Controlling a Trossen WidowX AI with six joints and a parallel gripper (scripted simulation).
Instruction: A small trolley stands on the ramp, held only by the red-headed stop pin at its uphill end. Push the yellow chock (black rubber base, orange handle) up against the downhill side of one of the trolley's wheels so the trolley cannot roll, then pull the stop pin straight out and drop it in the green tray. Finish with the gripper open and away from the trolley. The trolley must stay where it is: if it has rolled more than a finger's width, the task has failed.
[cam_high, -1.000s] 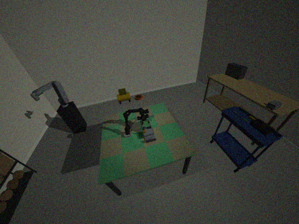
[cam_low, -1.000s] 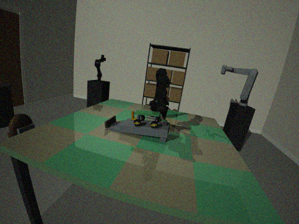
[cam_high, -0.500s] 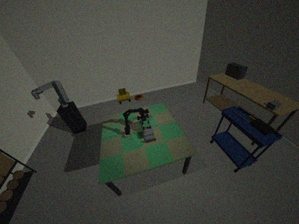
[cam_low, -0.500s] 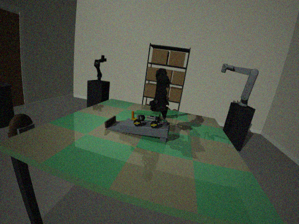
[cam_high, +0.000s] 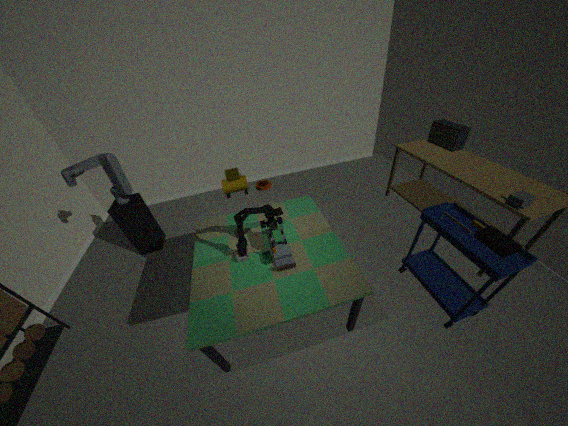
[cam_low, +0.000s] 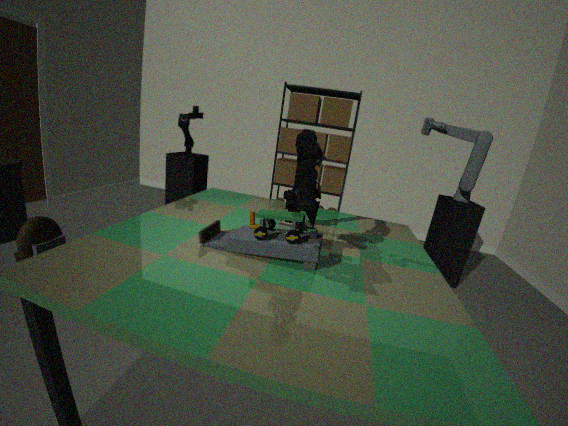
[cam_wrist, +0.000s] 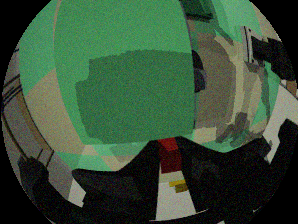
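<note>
The trolley, with a green deck (cam_low: 279, 215) (cam_wrist: 133, 96) and black-and-yellow wheels (cam_low: 262, 233), stands on the grey ramp (cam_low: 245, 246) (cam_high: 285, 260) in the middle of the chequered table. The chock's orange handle (cam_low: 252, 218) shows at the trolley's downhill end; whether it touches a wheel I cannot tell. My gripper (cam_wrist: 165, 139) (cam_low: 308, 219) (cam_high: 272, 226) is at the trolley's uphill end, shut on the red head of the stop pin (cam_wrist: 170, 155). The pin is hidden by the arm in the top and exterior views.
A dark end wall (cam_low: 210, 232) closes the ramp's low end. Off the table stand two other arms on black pedestals (cam_low: 186, 175) (cam_low: 454, 235), a shelf of boxes (cam_low: 320, 140), a blue cart (cam_high: 465, 260) and a long bench (cam_high: 480, 172).
</note>
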